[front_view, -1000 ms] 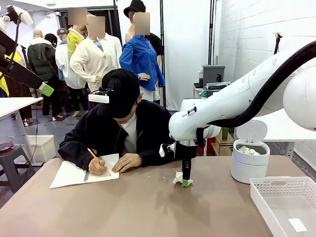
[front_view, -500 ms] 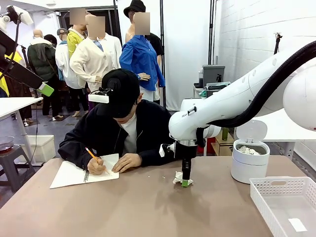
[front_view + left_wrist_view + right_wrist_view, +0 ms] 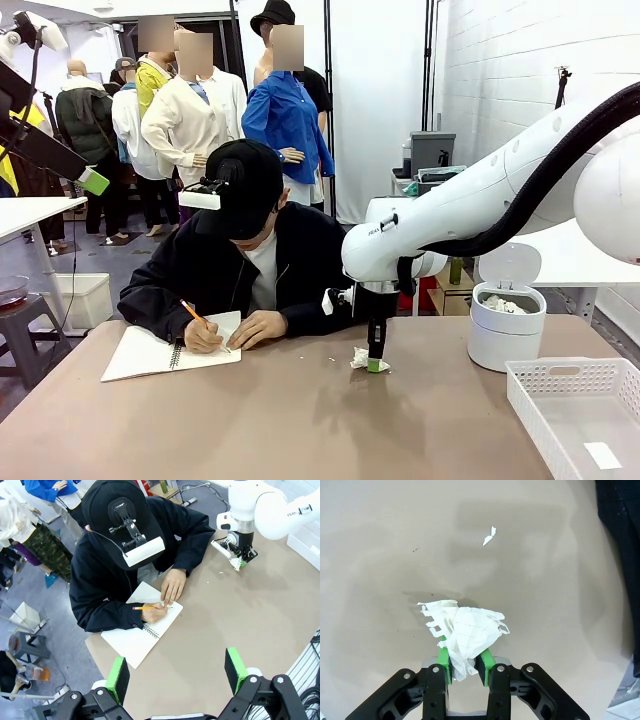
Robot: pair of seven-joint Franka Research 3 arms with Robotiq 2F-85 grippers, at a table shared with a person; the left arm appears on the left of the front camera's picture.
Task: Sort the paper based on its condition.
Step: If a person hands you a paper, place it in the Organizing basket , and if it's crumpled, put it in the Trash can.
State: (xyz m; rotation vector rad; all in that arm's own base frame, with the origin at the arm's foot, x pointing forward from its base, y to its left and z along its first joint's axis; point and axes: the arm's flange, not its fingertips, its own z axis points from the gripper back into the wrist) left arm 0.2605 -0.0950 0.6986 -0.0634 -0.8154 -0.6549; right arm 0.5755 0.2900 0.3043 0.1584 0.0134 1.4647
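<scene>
Your right gripper (image 3: 465, 662) has its green pads drawn in tight on the crumpled white paper lump (image 3: 470, 630), pinching its near edge. Most of the wad fans out past the pads toward 12 o'clock. In the front view the lump (image 3: 360, 358) sits low at the brown table (image 3: 250, 420), just right of centre. Whether it has cleared the surface is hard to tell.

Expect it to be nearly weightless, soft and springy, with frayed strips that could tear. Hold the dense folded core, not the fringe, and squeeze only lightly.

A tiny torn white scrap (image 3: 489, 536) lies apart at 12 o'clock. The white round bin (image 3: 505, 330) stands at 3 o'clock from the lump, and the white lattice basket (image 3: 560, 365) at 4 o'clock.

Your left gripper (image 3: 176, 669) hangs high above the table, spread wide and empty.
</scene>
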